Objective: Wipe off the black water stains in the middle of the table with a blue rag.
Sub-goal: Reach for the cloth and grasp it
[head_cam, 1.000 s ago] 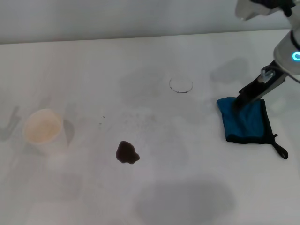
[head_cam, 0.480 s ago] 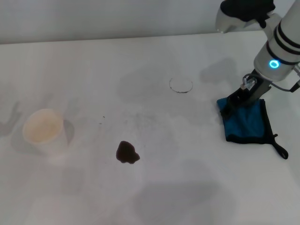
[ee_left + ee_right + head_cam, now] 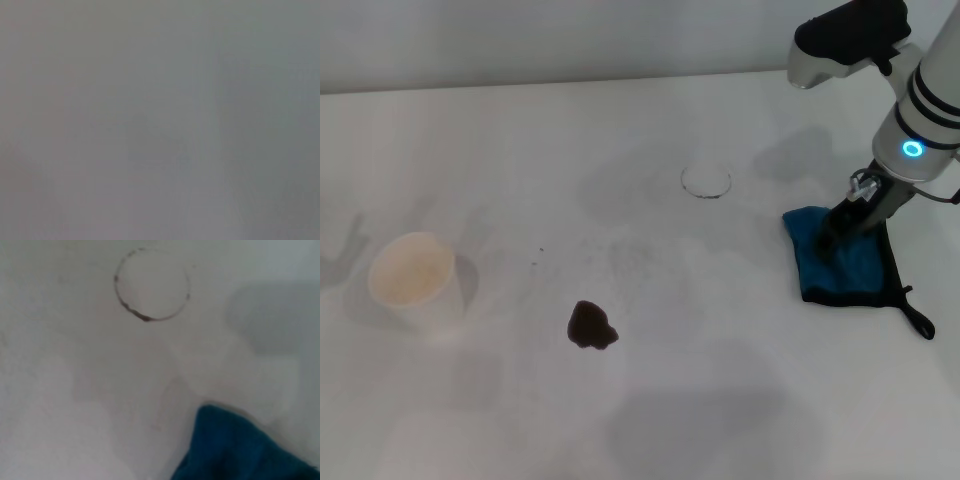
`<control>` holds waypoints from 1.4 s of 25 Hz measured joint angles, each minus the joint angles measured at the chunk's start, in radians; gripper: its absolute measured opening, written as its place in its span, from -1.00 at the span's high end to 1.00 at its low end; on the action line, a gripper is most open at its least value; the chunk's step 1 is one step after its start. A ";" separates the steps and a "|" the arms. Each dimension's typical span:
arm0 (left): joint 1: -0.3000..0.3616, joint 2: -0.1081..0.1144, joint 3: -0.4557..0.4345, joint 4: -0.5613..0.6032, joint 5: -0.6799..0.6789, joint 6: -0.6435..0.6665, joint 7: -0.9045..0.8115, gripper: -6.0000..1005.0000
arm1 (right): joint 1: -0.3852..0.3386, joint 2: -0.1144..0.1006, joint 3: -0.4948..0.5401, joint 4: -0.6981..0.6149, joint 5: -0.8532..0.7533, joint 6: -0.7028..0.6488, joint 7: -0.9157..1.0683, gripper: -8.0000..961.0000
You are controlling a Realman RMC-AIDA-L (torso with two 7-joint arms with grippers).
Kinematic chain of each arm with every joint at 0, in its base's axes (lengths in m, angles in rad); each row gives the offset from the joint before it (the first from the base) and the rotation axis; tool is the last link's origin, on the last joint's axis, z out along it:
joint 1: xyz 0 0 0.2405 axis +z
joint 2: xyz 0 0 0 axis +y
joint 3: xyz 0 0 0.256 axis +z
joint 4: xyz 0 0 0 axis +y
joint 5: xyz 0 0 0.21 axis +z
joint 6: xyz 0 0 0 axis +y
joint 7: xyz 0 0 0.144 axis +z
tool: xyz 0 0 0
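While the right gripper rests on the blue rag at the tabletop's right side, its jaws appear clamped on the cloth's near-left fold, though they cannot be seen clearly. Soft and limp, the rag should bunch when dragged; a pinch on a folded edge suits it. Open surface separates it from the ring stain and dark blob; the paper cup stands well apart.
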 joint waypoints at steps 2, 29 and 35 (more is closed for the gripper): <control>-0.002 0.000 0.000 0.001 0.000 0.000 0.000 -0.75 | -0.004 0.001 0.000 0.001 -0.008 -0.003 -0.001 -0.45; -0.005 -0.001 0.000 0.002 0.000 -0.015 0.002 -0.76 | 0.001 0.003 -0.040 0.064 -0.011 -0.032 -0.010 0.30; -0.005 -0.001 0.000 -0.001 0.000 -0.015 0.002 -0.76 | 0.001 0.007 -0.097 0.059 -0.010 -0.036 -0.003 0.61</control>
